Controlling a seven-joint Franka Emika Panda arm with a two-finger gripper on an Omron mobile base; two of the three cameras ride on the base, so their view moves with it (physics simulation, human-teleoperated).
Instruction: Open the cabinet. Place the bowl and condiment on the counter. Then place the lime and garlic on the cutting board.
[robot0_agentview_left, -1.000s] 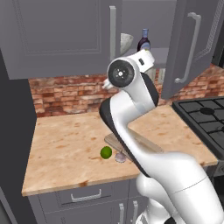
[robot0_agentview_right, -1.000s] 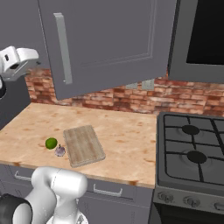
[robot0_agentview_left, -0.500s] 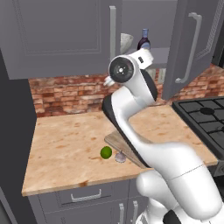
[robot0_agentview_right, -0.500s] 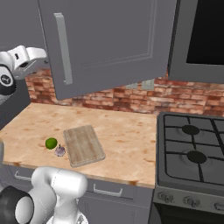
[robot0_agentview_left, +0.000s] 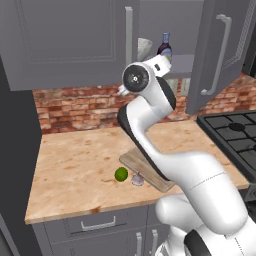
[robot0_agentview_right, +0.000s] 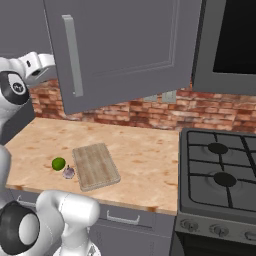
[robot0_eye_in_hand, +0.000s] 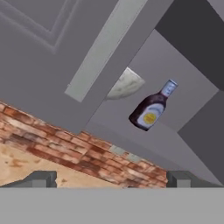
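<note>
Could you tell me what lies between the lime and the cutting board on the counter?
The garlic sits between them in the right base view, just right of the lime and at the left edge of the cutting board.

this is a kitchen. grey cupboards (robot0_agentview_left: 65, 40) hang on the wall, and one door (robot0_agentview_right: 125, 45) stands open. a red brick wall (robot0_agentview_right: 150, 112) runs behind a wooden tabletop (robot0_agentview_left: 75, 170). a black stove (robot0_agentview_right: 220, 180) with round burners sits beside it. a cutting board (robot0_agentview_right: 95, 165), a lime (robot0_agentview_right: 58, 163) and a garlic (robot0_agentview_right: 68, 172) lie on the tabletop.
</note>
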